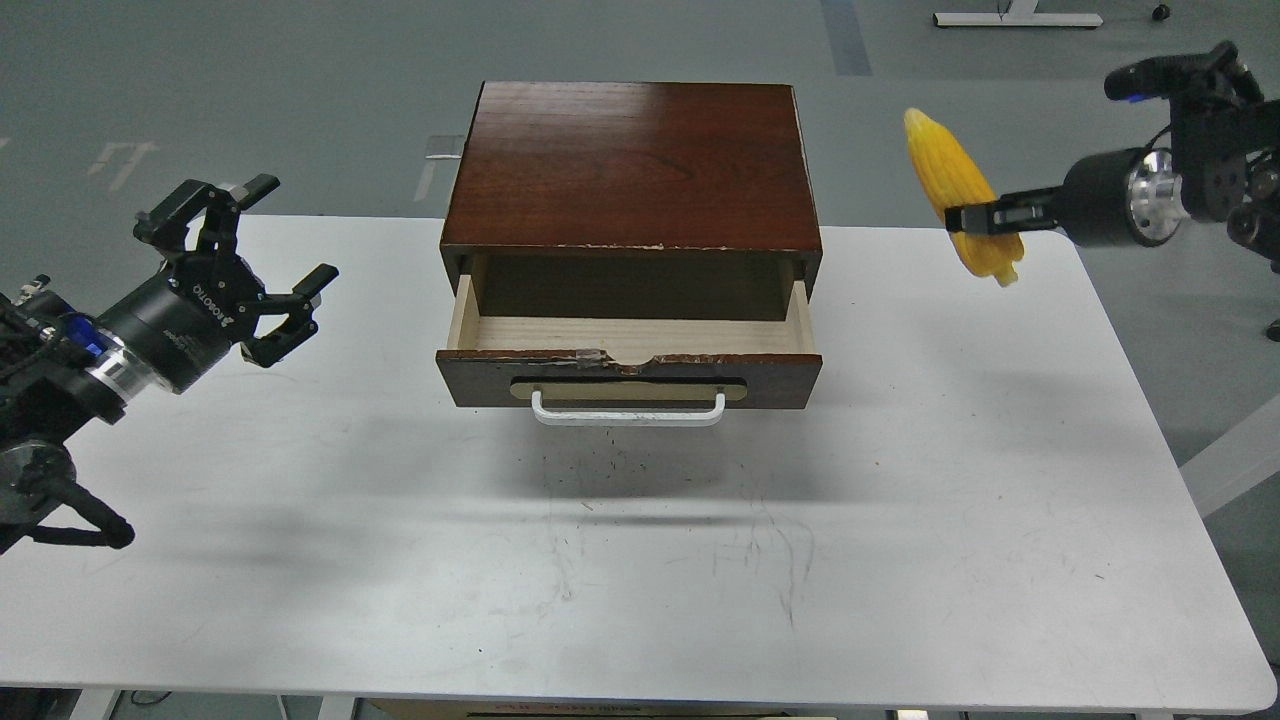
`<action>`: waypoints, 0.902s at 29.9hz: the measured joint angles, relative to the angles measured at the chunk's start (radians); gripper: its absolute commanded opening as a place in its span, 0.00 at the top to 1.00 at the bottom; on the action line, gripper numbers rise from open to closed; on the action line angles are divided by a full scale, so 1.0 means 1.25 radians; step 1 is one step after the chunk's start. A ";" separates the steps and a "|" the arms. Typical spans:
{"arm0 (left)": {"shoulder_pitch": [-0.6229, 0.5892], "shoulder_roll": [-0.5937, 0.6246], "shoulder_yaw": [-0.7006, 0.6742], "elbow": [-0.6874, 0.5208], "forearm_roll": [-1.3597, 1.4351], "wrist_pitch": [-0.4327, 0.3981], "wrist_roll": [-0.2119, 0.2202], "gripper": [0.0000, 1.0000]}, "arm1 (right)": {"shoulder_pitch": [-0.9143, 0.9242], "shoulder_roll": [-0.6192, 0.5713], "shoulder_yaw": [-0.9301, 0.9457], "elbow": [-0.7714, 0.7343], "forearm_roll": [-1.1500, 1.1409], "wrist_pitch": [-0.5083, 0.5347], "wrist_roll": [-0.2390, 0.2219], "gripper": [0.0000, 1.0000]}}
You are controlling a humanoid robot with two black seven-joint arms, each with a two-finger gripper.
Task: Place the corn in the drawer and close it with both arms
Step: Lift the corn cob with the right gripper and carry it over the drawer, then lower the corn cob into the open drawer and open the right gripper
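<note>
Two black jointed arms, silver wrist rings, loose black cables, white lettering on left two-finger gripper [262,262].

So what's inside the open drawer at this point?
Nothing visible: the drawer shows only its bare pale wood floor. The strip right behind its front panel and the part still under the cabinet top are hidden. The corn is in the right gripper, off to the right.

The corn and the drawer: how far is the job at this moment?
Done: the drawer is pulled open and its pale inside shows nothing in it; the corn is lifted off the table.
In hand: the right gripper holds the corn in the air, to the right of the cabinet.
Left: place the corn in the drawer, then push it shut. The left gripper waits with open jaws, holding nothing.
</note>
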 measured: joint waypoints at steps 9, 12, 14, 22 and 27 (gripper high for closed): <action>0.000 0.002 -0.007 -0.005 0.000 0.000 0.000 0.00 | 0.195 0.151 -0.022 0.113 -0.009 0.001 0.000 0.82; 0.000 0.002 -0.007 -0.005 0.000 0.000 0.000 0.00 | 0.227 0.210 -0.046 0.147 -0.013 0.000 0.000 0.82; 0.000 0.002 -0.007 -0.005 0.000 0.000 0.000 0.00 | 0.243 0.249 -0.061 0.164 -0.016 -0.005 0.000 0.82; 0.001 0.004 -0.010 -0.005 0.001 0.000 0.000 0.00 | 0.253 0.382 -0.165 0.175 -0.114 -0.147 0.000 0.82; 0.002 0.005 -0.011 -0.006 0.001 0.000 0.000 0.00 | 0.245 0.430 -0.244 0.174 -0.125 -0.262 0.000 0.82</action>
